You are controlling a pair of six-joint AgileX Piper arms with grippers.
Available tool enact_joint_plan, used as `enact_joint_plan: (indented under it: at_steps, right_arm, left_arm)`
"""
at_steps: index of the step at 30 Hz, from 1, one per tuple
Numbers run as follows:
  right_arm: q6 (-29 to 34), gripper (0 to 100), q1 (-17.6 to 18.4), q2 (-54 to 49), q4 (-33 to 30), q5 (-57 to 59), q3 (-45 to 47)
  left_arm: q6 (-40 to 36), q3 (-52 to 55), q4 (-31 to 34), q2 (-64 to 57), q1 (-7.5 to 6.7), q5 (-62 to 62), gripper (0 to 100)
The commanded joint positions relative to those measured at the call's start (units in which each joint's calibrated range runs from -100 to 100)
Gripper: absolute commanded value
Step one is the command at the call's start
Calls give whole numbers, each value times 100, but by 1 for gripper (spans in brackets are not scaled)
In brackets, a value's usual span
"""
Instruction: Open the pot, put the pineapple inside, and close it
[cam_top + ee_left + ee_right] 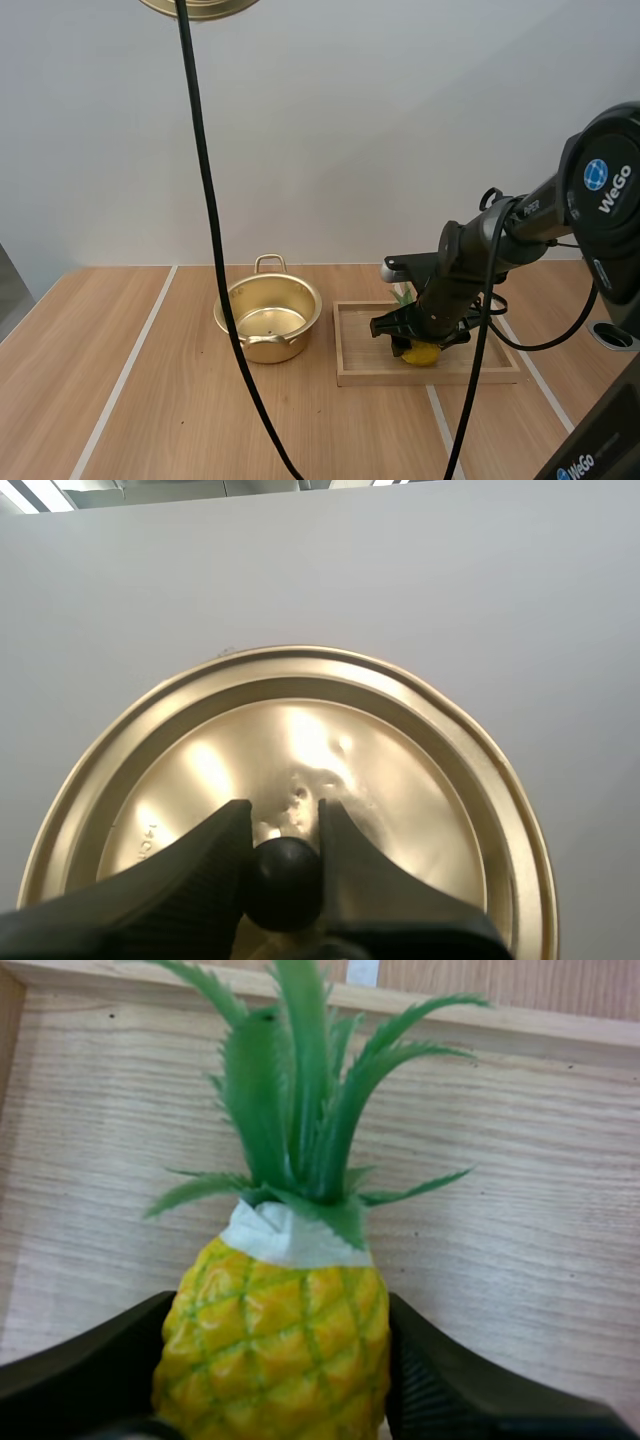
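Looking at the table [100, 400]: wooden tray [352, 372] sits lower right of centre, with the open gold pot [268, 318] just left of it. Lid [215, 6] is up at the top edge, left gripper [284, 818] pinching its black knob [283, 885]. Right gripper [278, 1345] is clamped on the pineapple [421, 354] in the tray.

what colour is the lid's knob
The knob is black, on the gold lid; left wrist view shows it best.

The lidless pot [268, 318] stood on the desk [100, 380] left of the wooden tray [352, 345], where the right gripper [417, 340] was down over the pineapple [421, 354], the lid [200, 7] high above.
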Motion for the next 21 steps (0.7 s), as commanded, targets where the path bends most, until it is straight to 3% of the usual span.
enact_joint_plan:
  at_steps: [1, 11, 21]
  right_arm:
    - [-59, 0, 11, -13, -7, -152, 21]
    - [-59, 0, 11, -300, 45, -238, -23]
    - [-334, 0, 11, -2098, 293, -1219, -23]
  left_arm:
    - [-21, -56, -127, -44, 1, -75, 0]
    - [-21, -56, -127, -44, 1, -75, 0]
    - [-21, -56, -127, -44, 1, -75, 0]
